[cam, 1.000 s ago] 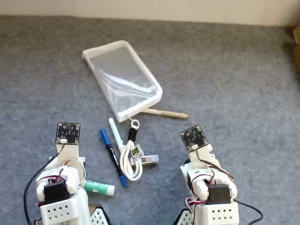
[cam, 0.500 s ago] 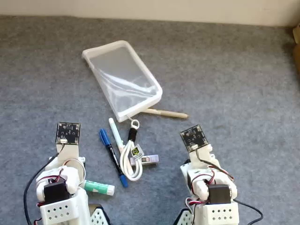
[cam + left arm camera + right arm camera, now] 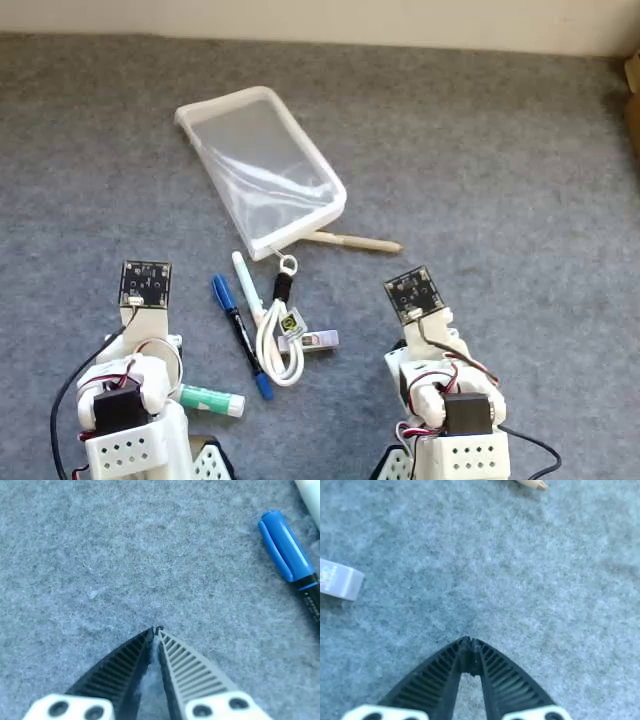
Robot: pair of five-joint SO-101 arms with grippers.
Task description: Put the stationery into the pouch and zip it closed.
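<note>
A translucent white pouch (image 3: 262,170) lies flat and slantwise on the grey, carpet-like tabletop (image 3: 500,180), well ahead of both arms, its clear face up and a white band running round its edge. The high view does not settle whether its zip is open. The stationery lies outside it, scattered between the pouch and the arms.

A beige pen (image 3: 355,241) lies with one end tucked at the pouch's near corner. Just below that corner is a white pen (image 3: 247,284), and beside it a blue marker (image 3: 240,335) with a black barrel. A looped white cord (image 3: 278,345), with a black end and a small ring that points at the pouch, is just beside the marker. A small white block (image 3: 315,341) touches the loop. A green and white stick (image 3: 212,401) lies close against the left arm (image 3: 135,400).

The left claw (image 3: 155,631) hangs low over bare tabletop with its ribbed fingers pressed tip to tip, gripping nothing, the blue marker near it. The right claw (image 3: 469,642), on the right arm (image 3: 445,400), is likewise pinched together and empty, apart from the white block and the tip of the beige pen. Nothing lies between either claw and the stationery.
</note>
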